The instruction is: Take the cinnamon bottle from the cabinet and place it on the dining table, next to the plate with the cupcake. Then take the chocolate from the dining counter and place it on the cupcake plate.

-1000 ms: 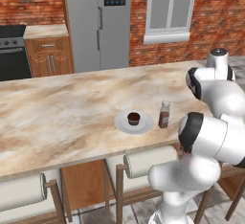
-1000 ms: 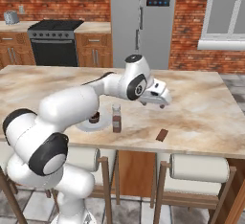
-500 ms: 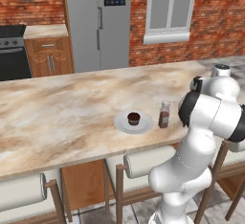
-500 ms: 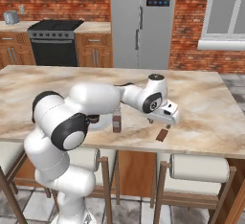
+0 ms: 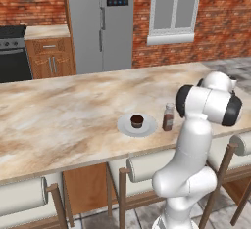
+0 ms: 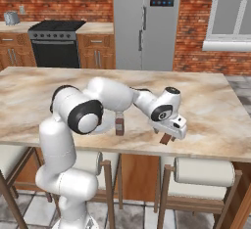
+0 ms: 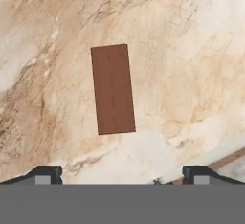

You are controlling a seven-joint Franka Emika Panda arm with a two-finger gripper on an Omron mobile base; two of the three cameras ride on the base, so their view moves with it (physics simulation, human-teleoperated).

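Dark-brown chocolate (image 7: 113, 89) on beige-veined marble dining counter (image 7: 191, 74)

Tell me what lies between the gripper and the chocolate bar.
Nothing: in the hand view only bare marble of the dining counter separates the open gripper from the chocolate, which lies flat.

Both base views look forward and down from behind the arm, left and right, sharing the long beige-brown marble-topped island (image 5: 73, 120) (image 6: 215, 115). The hand view looks steeply down, close above that island's near edge (image 7: 191, 74).
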